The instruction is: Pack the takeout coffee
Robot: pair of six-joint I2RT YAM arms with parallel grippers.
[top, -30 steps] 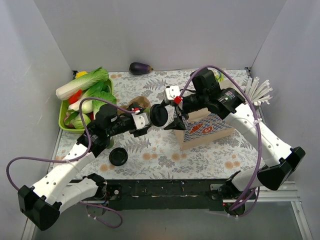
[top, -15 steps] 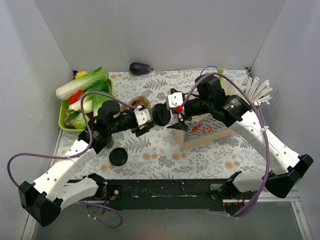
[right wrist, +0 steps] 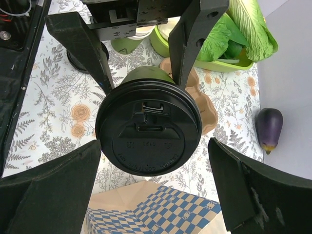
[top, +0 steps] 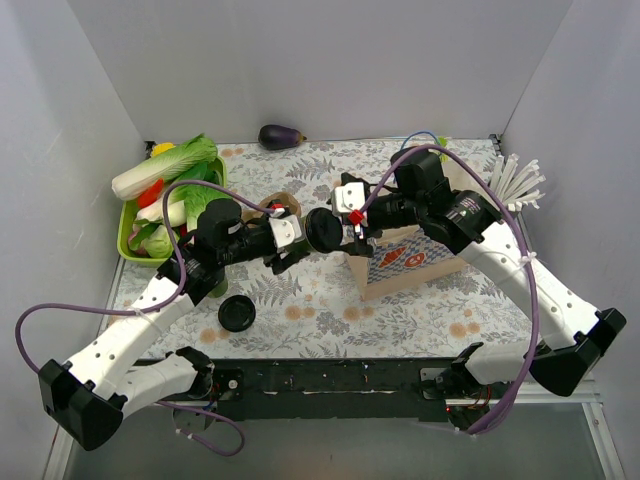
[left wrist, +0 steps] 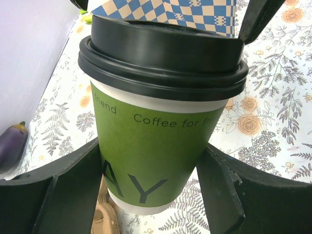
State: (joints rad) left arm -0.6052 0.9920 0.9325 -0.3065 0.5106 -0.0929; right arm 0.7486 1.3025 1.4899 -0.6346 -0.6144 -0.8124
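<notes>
The coffee point(right wrist: 148, 129) hangs in the air over the middle of the surface, gripped round its green wall by the left gripper point(left wrist: 151, 148). It is tipped so that its black lid faces the right gripper point(right wrist: 155, 144). That one stands at its widest, a finger on either side of the lid and touching neither side, so this looks like a hand-over just beside the bag point(top: 405, 262). The main danger is timing: if the left lets go before the right has closed firmly, the cup drops onto the surface. The right fingers sit level with the lid rather than the cup wall. Closing there could pop the lid off or slide on the smooth plastic rim, so a grip further down on the paper seems safer. Too hard a squeeze from either side could buckle the paper wall. With the cup tipped, anything inside might leak at the sip hole. The bag's mouth cannot be seen clearly, and a cup lowered off-centre may catch its edge and knock it over.
</notes>
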